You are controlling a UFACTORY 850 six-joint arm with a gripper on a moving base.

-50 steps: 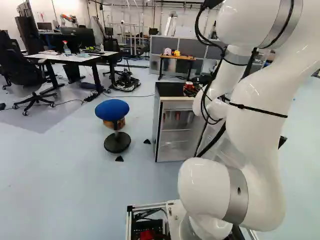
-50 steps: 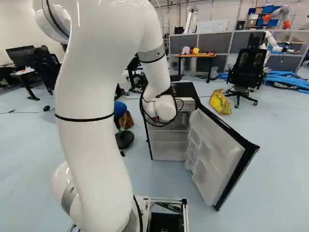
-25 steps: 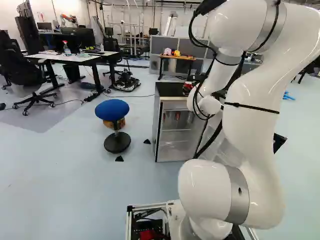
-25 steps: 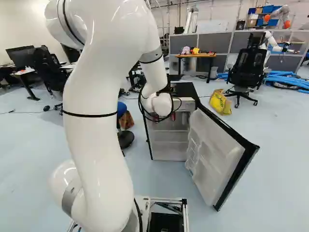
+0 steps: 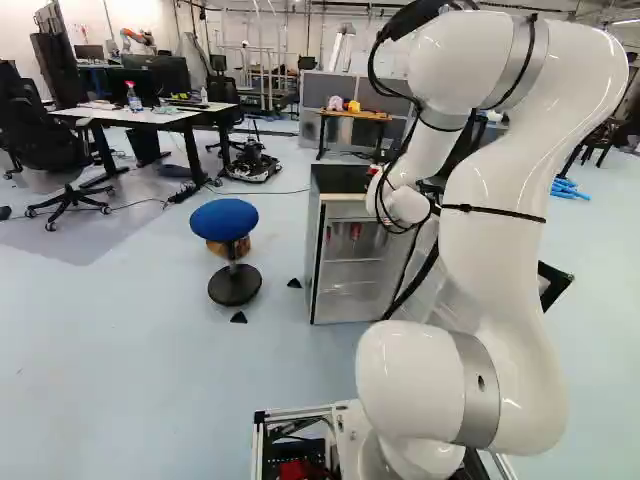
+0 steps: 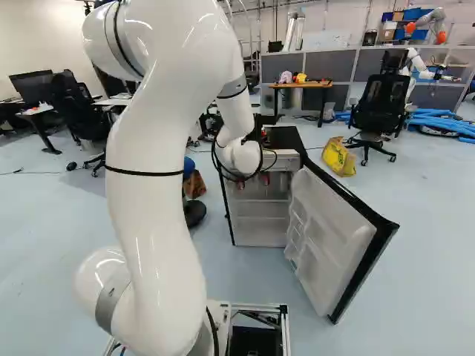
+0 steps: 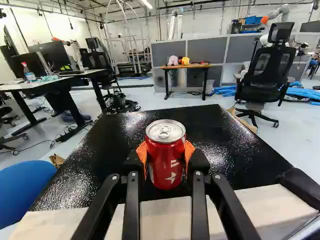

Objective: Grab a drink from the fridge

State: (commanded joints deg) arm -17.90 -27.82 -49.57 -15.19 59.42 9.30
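Tool point(image 6: 257, 128) is pinching a red drink can point(image 7: 167, 157), orange pads point(image 7: 141, 151) on two opposite sides. Can is upright, pull-tab end up, over the black top of the fridge point(image 7: 225, 132), near its front edge and roughly midway between its side edges. Can't tell if can bottom touches the fridge top. In the wrist view the tool point(image 7: 167, 162) reaches in over the front edge, both fingers low on the can.

Fridge door point(image 6: 334, 245) is wide open, swung out at the right of the right base view, inner racks showing. Two small red items point(image 5: 355, 231) sit high inside the fridge, too small to identify. Arm point(image 6: 152, 215) rises from the base and bends over toward the fridge.

Blue stool point(image 5: 224, 219) on the floor, left of the fridge in the left base view. Yellow bag point(image 6: 339, 157) on the floor past the door. Black office chair point(image 6: 377, 104) beyond the bag. Wooden-top desk point(image 7: 185, 66) with two small toys point(image 7: 185, 60) behind the fridge.
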